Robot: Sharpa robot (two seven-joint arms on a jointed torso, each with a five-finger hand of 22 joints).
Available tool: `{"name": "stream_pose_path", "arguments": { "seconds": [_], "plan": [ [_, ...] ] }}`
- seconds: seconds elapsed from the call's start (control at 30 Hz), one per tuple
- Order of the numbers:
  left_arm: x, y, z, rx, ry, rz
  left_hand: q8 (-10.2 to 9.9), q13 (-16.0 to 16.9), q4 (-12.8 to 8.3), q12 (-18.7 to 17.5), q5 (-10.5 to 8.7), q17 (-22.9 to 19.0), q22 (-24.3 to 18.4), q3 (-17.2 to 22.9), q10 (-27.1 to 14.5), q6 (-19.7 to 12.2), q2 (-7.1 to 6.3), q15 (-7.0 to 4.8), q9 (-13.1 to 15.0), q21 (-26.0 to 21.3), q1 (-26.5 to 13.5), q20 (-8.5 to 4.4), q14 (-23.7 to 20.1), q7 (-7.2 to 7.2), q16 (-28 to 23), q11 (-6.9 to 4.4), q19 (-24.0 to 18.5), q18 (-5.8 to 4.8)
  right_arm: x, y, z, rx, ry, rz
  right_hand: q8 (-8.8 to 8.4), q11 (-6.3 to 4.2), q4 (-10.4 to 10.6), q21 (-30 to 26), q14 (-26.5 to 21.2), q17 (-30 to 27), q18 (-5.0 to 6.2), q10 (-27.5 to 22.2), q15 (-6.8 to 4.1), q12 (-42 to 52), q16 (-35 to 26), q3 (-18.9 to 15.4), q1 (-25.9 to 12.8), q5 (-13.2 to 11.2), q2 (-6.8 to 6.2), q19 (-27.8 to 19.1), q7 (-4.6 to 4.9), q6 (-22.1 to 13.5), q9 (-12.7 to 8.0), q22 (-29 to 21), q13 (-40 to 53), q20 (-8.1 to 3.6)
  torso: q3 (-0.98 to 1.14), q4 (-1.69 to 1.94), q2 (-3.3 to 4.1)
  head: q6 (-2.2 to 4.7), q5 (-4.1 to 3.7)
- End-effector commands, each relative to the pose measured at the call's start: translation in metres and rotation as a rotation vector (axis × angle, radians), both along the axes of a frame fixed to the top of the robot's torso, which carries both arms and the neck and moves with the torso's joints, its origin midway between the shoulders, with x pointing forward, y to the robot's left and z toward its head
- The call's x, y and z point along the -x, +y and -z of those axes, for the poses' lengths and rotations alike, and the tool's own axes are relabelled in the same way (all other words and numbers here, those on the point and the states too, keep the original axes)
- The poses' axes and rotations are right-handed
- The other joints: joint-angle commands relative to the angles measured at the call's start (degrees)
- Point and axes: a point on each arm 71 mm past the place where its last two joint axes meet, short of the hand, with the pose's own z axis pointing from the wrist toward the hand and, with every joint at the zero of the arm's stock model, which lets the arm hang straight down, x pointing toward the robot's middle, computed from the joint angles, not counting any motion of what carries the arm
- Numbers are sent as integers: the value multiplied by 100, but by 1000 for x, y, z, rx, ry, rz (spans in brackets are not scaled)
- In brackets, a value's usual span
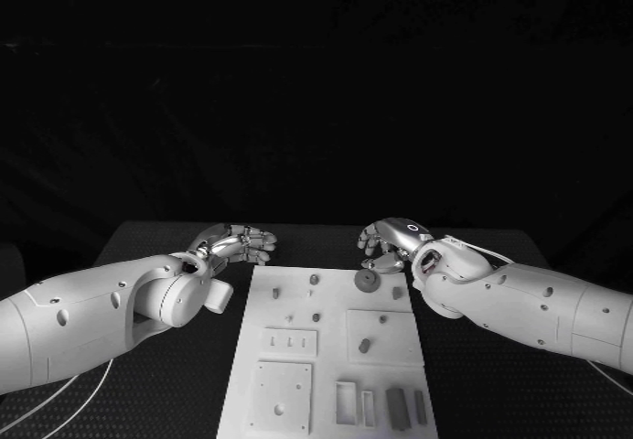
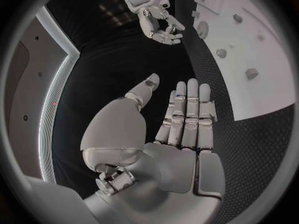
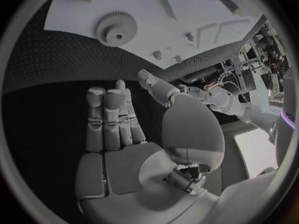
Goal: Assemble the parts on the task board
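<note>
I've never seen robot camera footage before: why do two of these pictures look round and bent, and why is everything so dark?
Both wrist views are fisheye circles, so the task board shows curved edges there; in the head view its edges run straight. The black table and unlit background swallow light, leaving the left hand and right hand bright.

The room behind is staying very dark; light from above is brightening the task board (image 1: 330,357), and fisheye views are bending straight edges.
</note>
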Motion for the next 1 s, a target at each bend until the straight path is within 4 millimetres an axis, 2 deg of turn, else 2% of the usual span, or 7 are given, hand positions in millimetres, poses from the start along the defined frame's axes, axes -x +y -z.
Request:
{"name": "stream_pose_path", "arguments": {
  "seconds": [0.03,0.2,0.4,0.5,0.63,0.77,1.0],
  "plan": [
    [1,-2,-2,11,-6,20,-38,-6,-6,-36,-21,8,129,30,-52,10,6,9,7,32,-71,7,-35,39,-21,12,-48,62,0,-4,9,57,101,-19,-43,-26,5,5,10,-24,386,-106,-17,155,28,-131,-119,58,-8,-41,1,-96,3,80,126,-17,42,-56,6,12,13],
    [0,-1,-1,9,-6,20,-41,-8,-7,-46,-21,11,129,31,-65,9,6,9,9,35,-74,7,-35,39,-22,11,-50,62,-3,-9,15,120,134,-5,-93,-28,-6,-5,-41,-63,386,-272,-27,484,55,-446,-257,135,4,-95,9,-154,-4,81,408,-3,54,-67,11,4,10],
    [0,-2,-1,9,-6,19,-45,-10,-9,-56,-21,15,129,33,-79,7,6,10,10,39,-76,8,-34,40,-24,10,-52,62,-3,-7,23,152,158,-1,-156,34,-6,-51,-154,-93,386,-723,41,601,72,-552,-259,59,-13,-191,22,-234,-31,74,550,30,36,-39,3,-37,0],
    [-1,-2,-1,8,-6,19,-46,-10,-9,-59,-21,15,128,33,-82,6,7,10,11,40,-78,8,-35,41,-24,10,-53,62,-4,-6,27,169,161,0,-196,-8,-14,-40,-228,-75,386,-672,-4,868,131,-705,-346,56,-14,-233,-14,-313,-55,93,707,55,29,-27,2,-42,-4],
    [-1,-2,-1,8,-5,20,-48,-11,-9,-62,-21,17,128,34,-86,4,7,10,12,41,-80,9,-35,42,-26,10,-54,62,-5,-7,28,162,155,7,-239,-194,-17,81,-323,41,386,-850,-151,2496,424,-1018,-321,37,-49,-233,-112,-431,-91,129,1845,49,23,-18,2,-59,-11],
    [-1,-2,-1,8,-5,21,-50,-11,-8,-65,-21,18,128,34,-89,3,8,10,12,43,-82,9,-36,43,-27,11,-55,62,-6,-6,30,161,156,11,-267,-287,11,512,-573,568,386,-2031,-218,5032,1090,-972,-300,27,48,-208,-254,-493,-143,126,3728,-58,16,-24,2,-61,0],
    [-1,-4,-1,9,-4,24,-52,-11,-7,-68,-20,20,128,35,-92,1,12,11,13,45,-85,9,-36,44,-28,11,-56,63,-8,-5,36,178,172,15,-216,-295,12,816,-508,851,386,-1908,-269,5734,1340,-804,-280,3,115,-188,-229,-429,-141,130,4008,-130,15,-22,3,-79,3]
  ]
}}
